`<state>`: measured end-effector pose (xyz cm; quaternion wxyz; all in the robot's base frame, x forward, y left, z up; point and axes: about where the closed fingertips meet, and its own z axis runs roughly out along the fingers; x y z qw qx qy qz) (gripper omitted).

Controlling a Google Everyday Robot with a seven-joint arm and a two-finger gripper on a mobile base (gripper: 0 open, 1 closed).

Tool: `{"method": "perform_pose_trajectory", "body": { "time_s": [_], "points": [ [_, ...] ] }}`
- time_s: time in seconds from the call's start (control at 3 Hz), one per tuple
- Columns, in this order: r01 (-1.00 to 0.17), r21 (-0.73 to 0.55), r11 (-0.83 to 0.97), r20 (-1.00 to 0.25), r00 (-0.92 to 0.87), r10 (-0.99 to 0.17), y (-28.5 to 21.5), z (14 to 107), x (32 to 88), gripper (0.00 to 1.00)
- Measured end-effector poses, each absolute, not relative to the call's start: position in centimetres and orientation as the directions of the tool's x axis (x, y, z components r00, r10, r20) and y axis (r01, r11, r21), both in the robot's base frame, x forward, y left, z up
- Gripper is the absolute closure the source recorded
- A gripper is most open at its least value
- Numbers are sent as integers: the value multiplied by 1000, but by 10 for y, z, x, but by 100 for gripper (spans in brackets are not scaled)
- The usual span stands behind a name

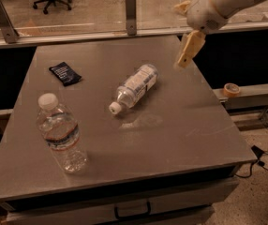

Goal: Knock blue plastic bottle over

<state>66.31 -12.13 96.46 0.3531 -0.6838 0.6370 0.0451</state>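
Note:
The blue plastic bottle (133,87) lies on its side near the middle of the grey table (195,125), its white cap pointing toward the front left. It is clear with a white label. My gripper (188,50) hangs above the table's right rear part, up and to the right of the bottle, apart from it and holding nothing.
A wider clear bottle (61,133) with a red-and-blue band stands upright at the front left. A dark packet (65,73) lies at the rear left. A tape roll (231,89) sits on a ledge to the right. A glass barrier with posts (130,13) runs behind the table.

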Motion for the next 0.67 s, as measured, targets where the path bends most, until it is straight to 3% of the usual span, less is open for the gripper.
{"method": "perform_pose_trajectory", "body": {
  "time_s": [0.33, 0.67],
  "points": [
    [-801, -501, 328, -630, 78, -773, -197, 1021, 664, 0],
    [-769, -524, 367, -639, 70, -766, -210, 1027, 670, 0]
  ]
}}
